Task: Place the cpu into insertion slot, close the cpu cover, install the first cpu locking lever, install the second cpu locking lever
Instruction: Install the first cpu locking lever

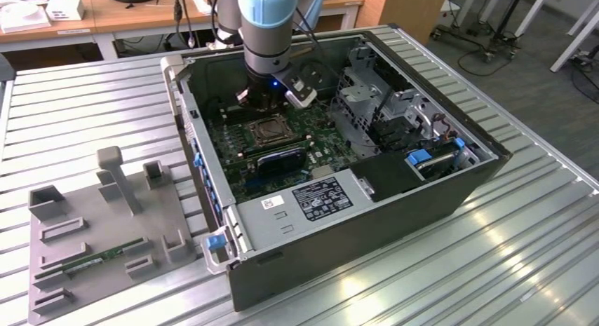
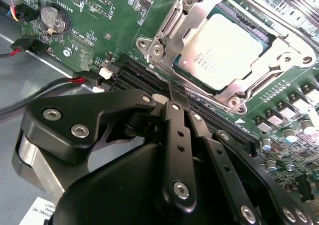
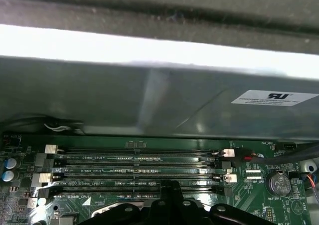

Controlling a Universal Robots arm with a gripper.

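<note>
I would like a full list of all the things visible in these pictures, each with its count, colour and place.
computer case: one, dark grey, open, on the slatted metal table.
motherboard: one, green, inside the case.
cpu: one, silvery, seated in the insertion slot.
cpu cover: one, silvery frame, lying closed around the cpu.
memory slots: more than four, black, in rows on both sides of the socket.
coin battery: one, silver, on the motherboard.
holder tray: one, grey, on the table at the exterior view's left.
memory stick: one, green, lying in the holder tray.
robot arm: one, grey and light blue, reaching into the case.
gripper: one, black, fingers closed, above the memory slots.
</note>
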